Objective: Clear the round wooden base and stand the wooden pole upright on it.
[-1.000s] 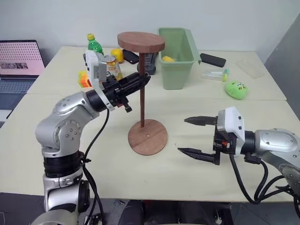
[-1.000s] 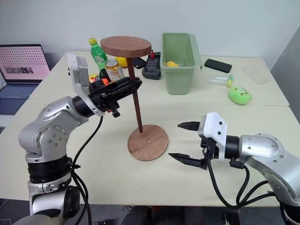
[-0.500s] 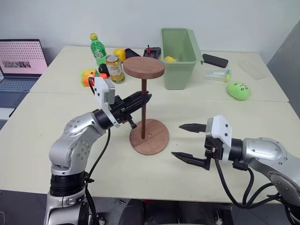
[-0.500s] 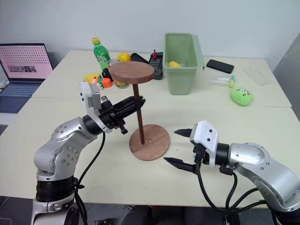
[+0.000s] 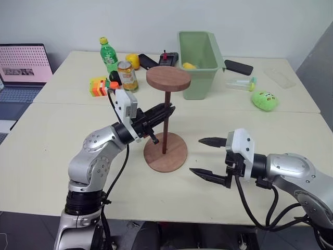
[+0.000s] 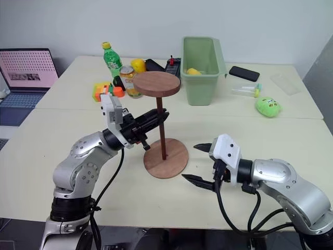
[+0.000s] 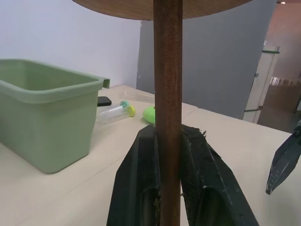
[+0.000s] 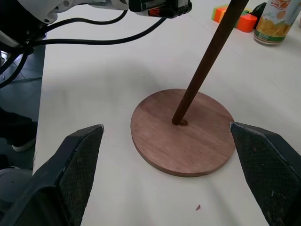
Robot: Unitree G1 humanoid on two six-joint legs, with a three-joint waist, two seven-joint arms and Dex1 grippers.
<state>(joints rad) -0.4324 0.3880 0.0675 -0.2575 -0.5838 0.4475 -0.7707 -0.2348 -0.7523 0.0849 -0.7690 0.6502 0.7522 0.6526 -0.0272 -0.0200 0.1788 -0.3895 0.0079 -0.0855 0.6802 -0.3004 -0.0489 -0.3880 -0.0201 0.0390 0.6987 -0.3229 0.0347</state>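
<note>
Wooden pole (image 5: 166, 124): upright, foot at round wooden base (image 5: 174, 158) centre, clamped mid-shaft by left fingers (image 5: 162, 111). Right fingers (image 5: 208, 157): wide apart, empty, beside base.

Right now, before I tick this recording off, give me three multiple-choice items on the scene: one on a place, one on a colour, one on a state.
1. Where does the wooden pole meet the round wooden base?
A. at its centre
B. off its rim
C. beside it on the table

2. What colour is the bin at the back of the table?
A. red
B. light green
C. black

3. How is the right gripper?
A. shut on the pole
B. shut on the base
C. open, holding nothing

Answers: 1 A, the right wrist view shows the pole's foot at the centre hole. 2 B, its walls are light green. 3 C, its fingers stand apart beside the base, while the left gripper clamps the pole.
</note>
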